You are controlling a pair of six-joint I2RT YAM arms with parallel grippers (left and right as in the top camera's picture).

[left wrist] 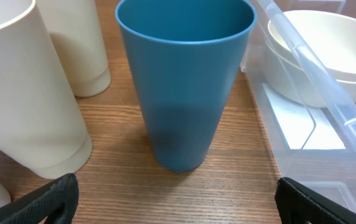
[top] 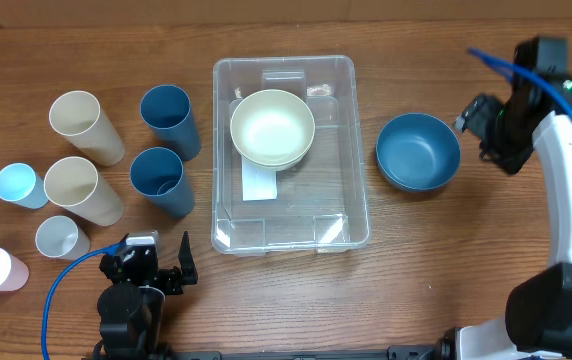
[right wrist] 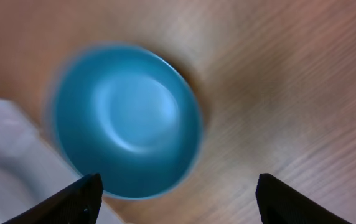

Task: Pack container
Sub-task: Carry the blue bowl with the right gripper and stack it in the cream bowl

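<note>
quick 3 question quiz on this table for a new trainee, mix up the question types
1. True or false: the blue bowl sits inside the container.
2. What lies in the container? A) a white bowl B) a pink cup C) nothing
3. Fill in: the tall cup straight ahead of the left gripper is ____ in colour.

Key: 1 false, it stands on the table to the right of the container; 2 A; 3 blue.
</note>
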